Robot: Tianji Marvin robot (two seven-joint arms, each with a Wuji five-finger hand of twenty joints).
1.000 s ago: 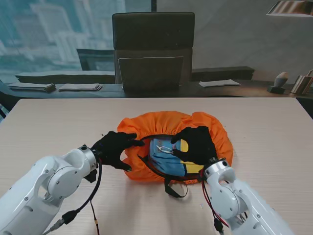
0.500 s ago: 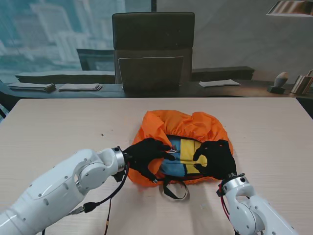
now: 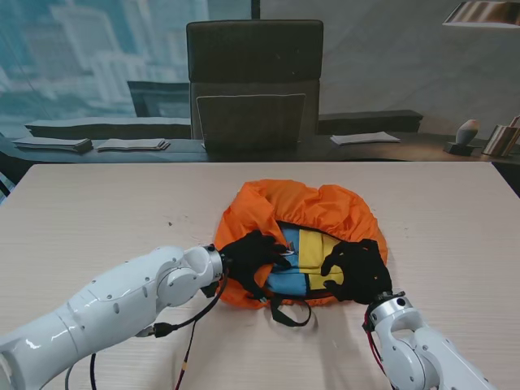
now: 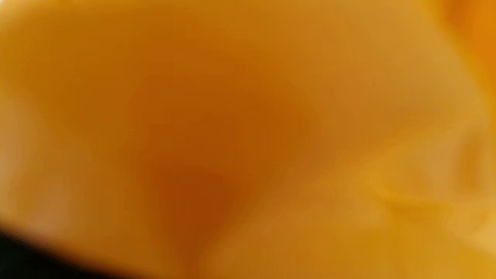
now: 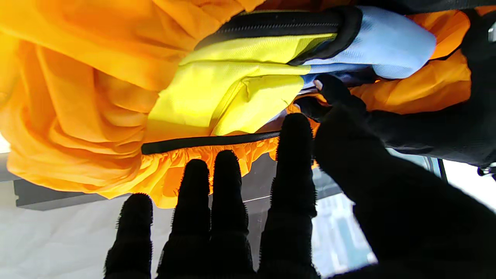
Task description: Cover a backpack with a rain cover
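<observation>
Backpack, blue and yellow fabric with black trim [image 3: 302, 262], lay at table centre on the pale wood-grain tabletop [image 3: 97, 211], mostly wrapped in the crinkled orange rain cover [image 3: 301, 201]. Cover bunched over the far side and both flanks; an opening on the side nearer to me left the blue and yellow panels bare. Black strap loop [image 3: 290, 312] trailed out of that opening onto the table, nearer to me.

Left hand in black glove [image 3: 252, 256] sat on the cover's left edge, fingers curled onto the fabric and reaching toward the blue panel; whether it pinched the cover, cannot tell. Left wrist view was only blurred orange cloth [image 4: 248, 128].

Right hand in black glove [image 3: 355, 270] rested on the pack's right side nearer to me, over the cover hem. Right wrist view showed its fingers [image 5: 226, 201] straight and spread by the gathered elastic hem [image 5: 217, 159], thumb apart, nothing gripped. Yellow panel [image 5: 228, 89] and blue panel [image 5: 387, 46] visible there.

Dark office chair [image 3: 255, 81] stood beyond the table.
</observation>
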